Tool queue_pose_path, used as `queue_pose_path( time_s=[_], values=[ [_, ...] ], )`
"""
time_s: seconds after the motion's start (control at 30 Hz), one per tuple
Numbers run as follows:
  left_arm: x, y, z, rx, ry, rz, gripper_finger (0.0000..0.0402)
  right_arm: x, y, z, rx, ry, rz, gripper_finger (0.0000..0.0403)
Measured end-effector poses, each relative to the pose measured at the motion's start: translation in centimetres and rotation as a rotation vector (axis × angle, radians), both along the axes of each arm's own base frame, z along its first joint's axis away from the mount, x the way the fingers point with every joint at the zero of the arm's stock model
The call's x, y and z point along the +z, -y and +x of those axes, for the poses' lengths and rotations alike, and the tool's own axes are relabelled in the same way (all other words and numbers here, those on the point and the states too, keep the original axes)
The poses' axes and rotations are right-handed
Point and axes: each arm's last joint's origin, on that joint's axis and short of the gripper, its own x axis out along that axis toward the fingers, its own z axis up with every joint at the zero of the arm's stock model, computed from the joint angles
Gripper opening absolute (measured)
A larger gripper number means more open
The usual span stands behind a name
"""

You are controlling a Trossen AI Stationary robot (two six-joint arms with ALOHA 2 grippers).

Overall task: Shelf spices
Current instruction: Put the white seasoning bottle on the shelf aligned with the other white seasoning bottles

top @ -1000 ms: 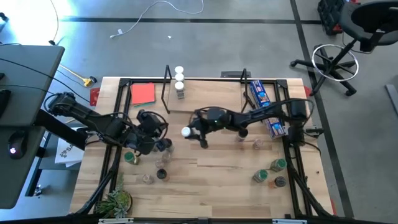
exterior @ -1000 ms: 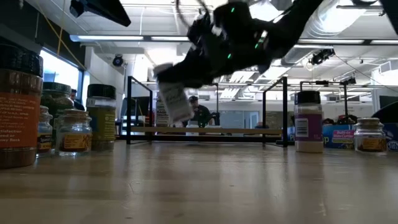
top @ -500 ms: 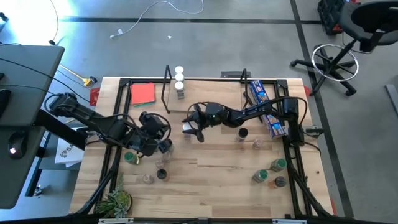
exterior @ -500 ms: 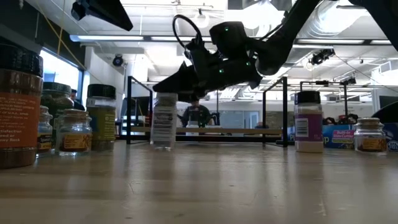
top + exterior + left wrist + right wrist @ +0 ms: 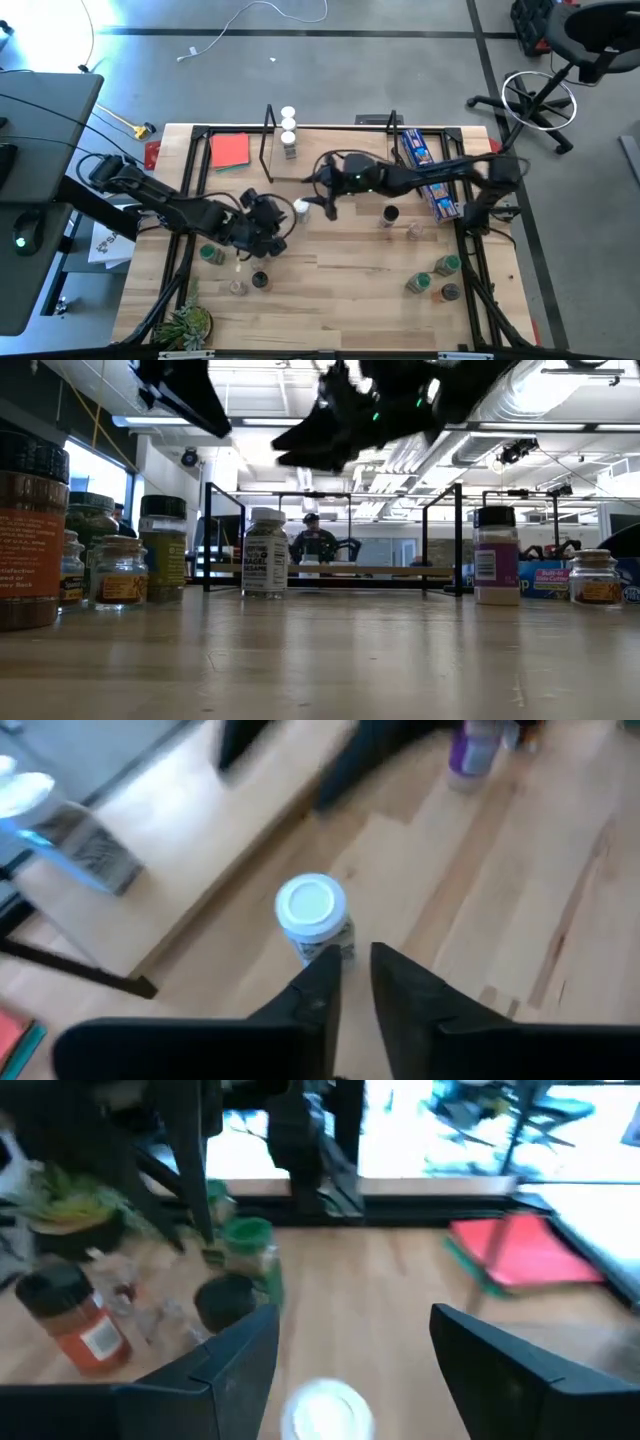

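Below open right claw: white-lidded jar, upright.
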Motion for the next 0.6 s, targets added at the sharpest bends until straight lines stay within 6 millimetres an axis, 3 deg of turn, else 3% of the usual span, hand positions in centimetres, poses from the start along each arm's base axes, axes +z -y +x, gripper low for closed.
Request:
queue_pose_path(
  time_s=[0.17, 0.37, 0.6],
  values=[
    [-1.1, -2.8, 1.5, -0.078, -0.152, -0.034, 0.0114, 3.9, -2.1, -4.3, -0.055, -0.180, -0.094, 0.0255],
    [-2.2, -7.5, 3.3, -0.274, -0.290, -0.048, 0.0178, 7.7, -4.3, -9.3, -0.107, -0.263, -0.191, 0.0256],
    [-3.4, -10.4, 4.7, -0.558, -0.361, 0.021, 0.0252, 9.8, -5.3, -12.0, -0.172, -0.229, -0.209, 0.0256]
  ],
)
